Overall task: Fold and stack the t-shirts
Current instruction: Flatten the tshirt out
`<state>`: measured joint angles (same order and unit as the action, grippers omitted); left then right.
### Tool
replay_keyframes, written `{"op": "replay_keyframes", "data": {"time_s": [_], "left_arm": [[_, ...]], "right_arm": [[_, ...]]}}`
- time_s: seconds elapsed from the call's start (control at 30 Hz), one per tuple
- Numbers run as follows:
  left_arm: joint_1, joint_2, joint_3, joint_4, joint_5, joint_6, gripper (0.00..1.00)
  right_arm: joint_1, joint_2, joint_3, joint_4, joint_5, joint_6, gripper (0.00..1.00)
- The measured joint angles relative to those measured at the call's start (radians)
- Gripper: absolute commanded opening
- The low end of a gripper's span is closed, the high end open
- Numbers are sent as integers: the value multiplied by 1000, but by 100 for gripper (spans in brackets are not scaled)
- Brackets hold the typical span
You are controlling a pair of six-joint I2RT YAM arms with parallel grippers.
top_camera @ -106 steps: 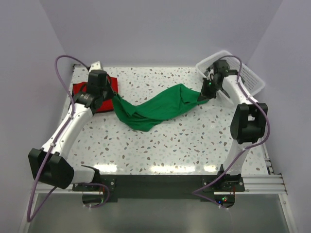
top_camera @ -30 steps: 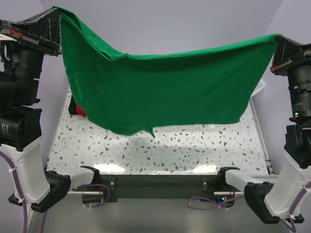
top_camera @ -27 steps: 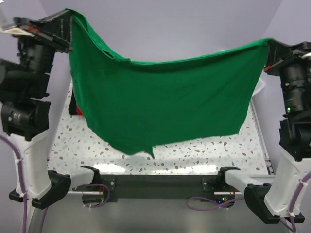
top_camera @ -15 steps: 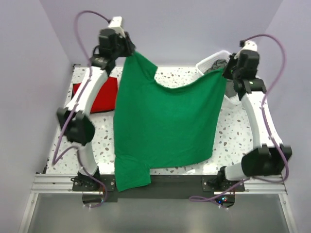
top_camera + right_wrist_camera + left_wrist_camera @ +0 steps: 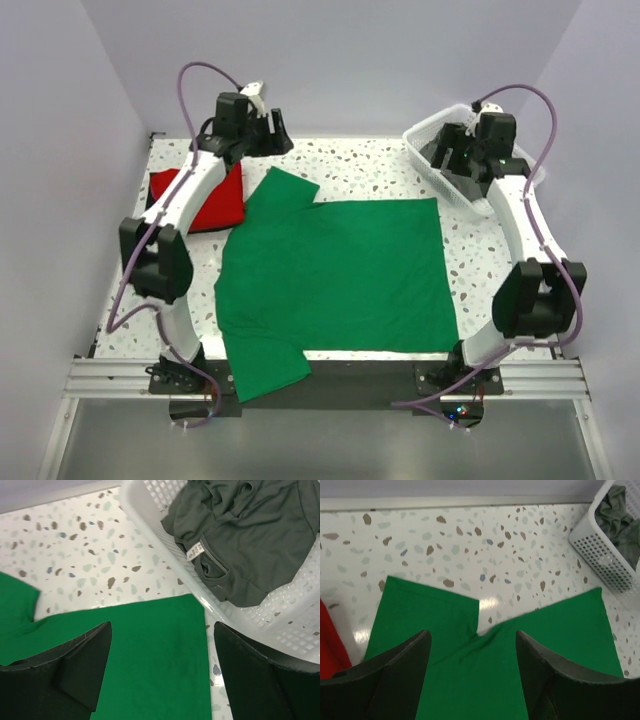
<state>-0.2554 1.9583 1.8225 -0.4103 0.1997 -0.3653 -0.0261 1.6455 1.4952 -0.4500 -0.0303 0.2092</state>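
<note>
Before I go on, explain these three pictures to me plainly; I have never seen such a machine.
Two white robot arms, the left arm and the right arm, are bolted at the near edge of a speckled white table. The wide picture looks down from above and behind them; the other two come from wrist cameras. A bright green cloth t-shirt lies spread flat on the table, a folded red cloth shirt at far left. Dark grey cloth shirts sit in a white plastic lattice basket at far right. The left tool and right tool are open, holding nothing.
</note>
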Motion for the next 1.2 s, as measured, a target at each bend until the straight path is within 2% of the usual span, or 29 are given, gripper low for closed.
{"op": "replay_keyframes", "data": {"time_s": [0.13, 0.23, 0.33, 0.5, 0.67, 0.97, 1.2], "left_arm": [[0, -217, -225, 3, -3, -1, 74], [0, -308, -369, -10, -14, 0, 75], [0, -328, -494, -23, -23, 0, 75], [0, -314, -642, -61, -19, -1, 76], [0, -268, -662, -48, -16, -1, 76], [0, -124, -662, 10, -17, -1, 76], [1, -51, -583, 30, -22, 2, 75]], "right_arm": [[18, -171, -92, -2, -49, 0, 86], [61, -257, -180, -3, -74, 9, 86], [134, -297, -301, -5, -93, 38, 86], [222, -275, -492, 10, -141, 132, 86], [219, -216, -578, 24, -159, 206, 86], [217, -40, -579, 55, -170, 247, 86], [216, 18, -534, 42, -140, 264, 87]]}}
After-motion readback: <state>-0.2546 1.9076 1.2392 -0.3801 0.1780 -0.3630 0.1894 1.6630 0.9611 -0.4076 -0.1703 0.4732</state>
